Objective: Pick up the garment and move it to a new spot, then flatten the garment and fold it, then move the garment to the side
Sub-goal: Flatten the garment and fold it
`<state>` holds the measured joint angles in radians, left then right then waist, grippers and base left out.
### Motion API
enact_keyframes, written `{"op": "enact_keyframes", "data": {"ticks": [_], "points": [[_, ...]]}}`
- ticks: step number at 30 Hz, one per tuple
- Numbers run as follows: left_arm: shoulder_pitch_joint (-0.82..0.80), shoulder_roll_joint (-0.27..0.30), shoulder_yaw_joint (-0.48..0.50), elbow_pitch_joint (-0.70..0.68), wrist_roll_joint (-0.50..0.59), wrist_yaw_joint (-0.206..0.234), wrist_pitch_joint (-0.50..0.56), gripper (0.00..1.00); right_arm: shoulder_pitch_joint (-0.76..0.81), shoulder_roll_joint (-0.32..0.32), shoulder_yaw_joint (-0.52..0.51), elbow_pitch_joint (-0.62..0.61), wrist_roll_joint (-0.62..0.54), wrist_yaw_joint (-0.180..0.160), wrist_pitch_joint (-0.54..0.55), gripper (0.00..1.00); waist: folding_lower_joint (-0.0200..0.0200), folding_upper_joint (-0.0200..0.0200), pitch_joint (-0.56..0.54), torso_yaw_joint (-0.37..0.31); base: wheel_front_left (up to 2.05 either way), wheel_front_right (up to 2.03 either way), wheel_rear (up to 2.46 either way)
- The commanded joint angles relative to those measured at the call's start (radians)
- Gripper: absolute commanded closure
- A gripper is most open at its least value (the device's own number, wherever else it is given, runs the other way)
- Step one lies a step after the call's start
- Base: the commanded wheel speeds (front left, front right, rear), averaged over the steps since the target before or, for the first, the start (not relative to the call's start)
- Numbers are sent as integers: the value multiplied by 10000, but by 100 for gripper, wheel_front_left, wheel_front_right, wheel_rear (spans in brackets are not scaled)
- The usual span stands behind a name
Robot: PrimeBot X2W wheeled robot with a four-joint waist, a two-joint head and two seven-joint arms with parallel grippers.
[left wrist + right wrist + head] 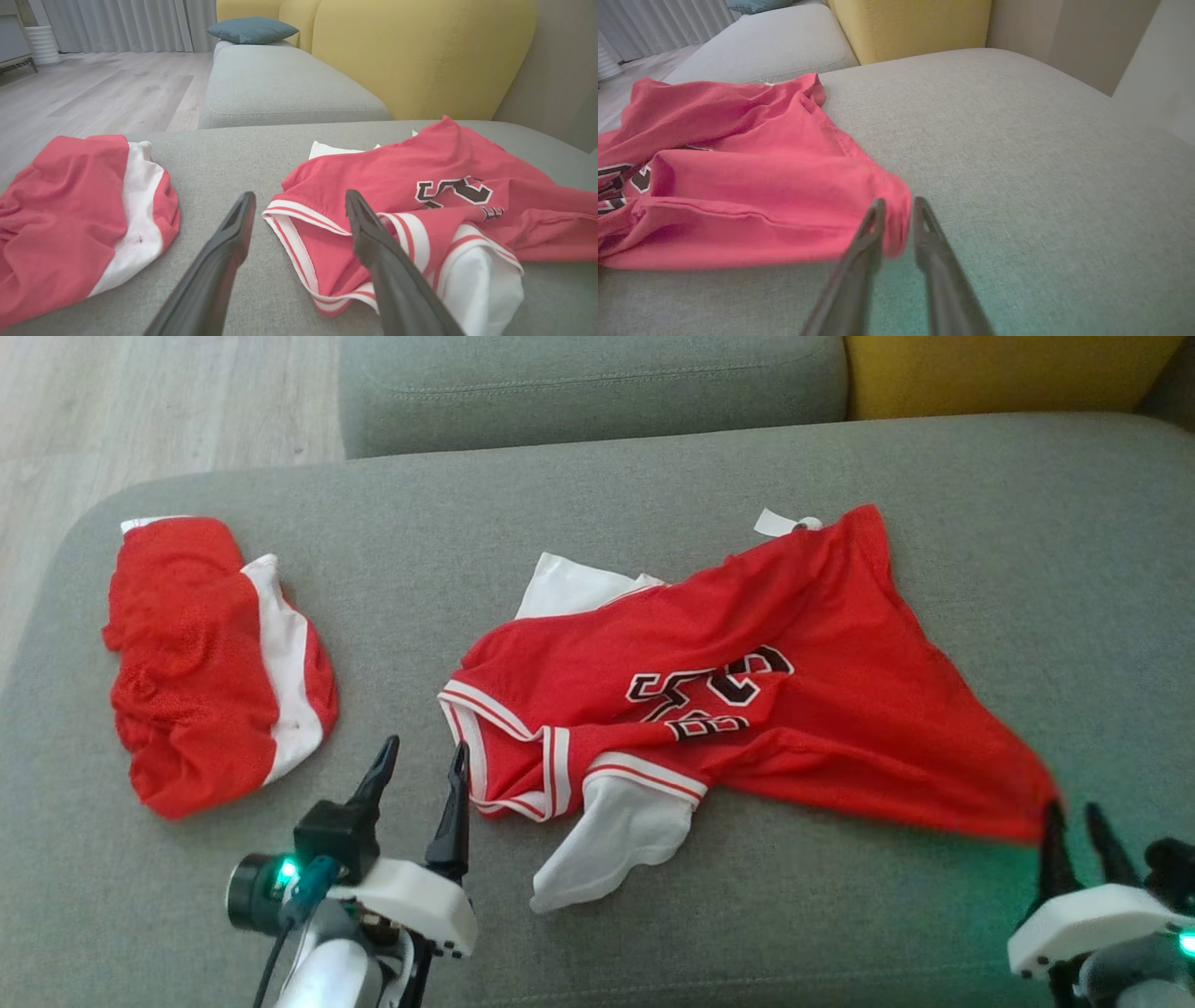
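The garment [747,709], a red jersey with white trim and dark numbers, lies crumpled across the middle of the grey sofa seat [653,495]. A white sleeve pokes out at its near side. My left gripper [425,747] stands open just left of the jersey's trimmed neck opening; in the left wrist view that gripper [300,196] straddles the trimmed edge of the garment [397,186] without touching it. My right gripper [1072,809] is at the jersey's right corner. In the right wrist view its fingers [879,219] stand slightly apart, the blurred corner of the garment [738,186] between them.
A second red and white garment [205,663] lies bunched at the seat's left end. Another grey cushion [588,383] and a yellow backrest [980,373] stand behind. Wooden floor [140,411] lies beyond the left edge. Bare seat stretches to the right of the jersey.
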<state>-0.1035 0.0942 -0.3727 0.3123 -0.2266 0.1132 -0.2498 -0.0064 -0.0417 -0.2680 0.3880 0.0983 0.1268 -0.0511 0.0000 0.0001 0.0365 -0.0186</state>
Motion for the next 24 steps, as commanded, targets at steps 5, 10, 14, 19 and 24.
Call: {"op": "enact_keyframes", "data": {"ticks": [5, 10, 14, 19, 24], "points": [[-284, 0, 406, -247, 125, -122, -120, 0, -453, -85, 444, -871, 414, 39, -711, 0, 0, -1, -7, -72, 0, 0, 0], [-210, -56, 388, -223, 81, -231, -120, 0, -474, -85, 1237, -1400, 936, 39, -1574, 0, 0, -1, -62, -42, 0, 0, 0], [-148, -87, 395, -197, 75, -263, -120, 0, -505, -85, 2230, -1651, 1221, 39, -1768, 0, 0, -1, -86, 11, 0, 0, 0], [-263, -144, 337, -197, 114, -297, -120, 0, -910, -85, 3399, -1960, 1043, 39, -1581, 0, 0, -1, 38, 296, 0, 0, 0], [-373, -225, 215, -213, 131, -383, -120, 0, -1669, -85, 4329, -1977, 842, 39, -912, 0, 0, -1, 273, 872, 0, 0, 0]]}}
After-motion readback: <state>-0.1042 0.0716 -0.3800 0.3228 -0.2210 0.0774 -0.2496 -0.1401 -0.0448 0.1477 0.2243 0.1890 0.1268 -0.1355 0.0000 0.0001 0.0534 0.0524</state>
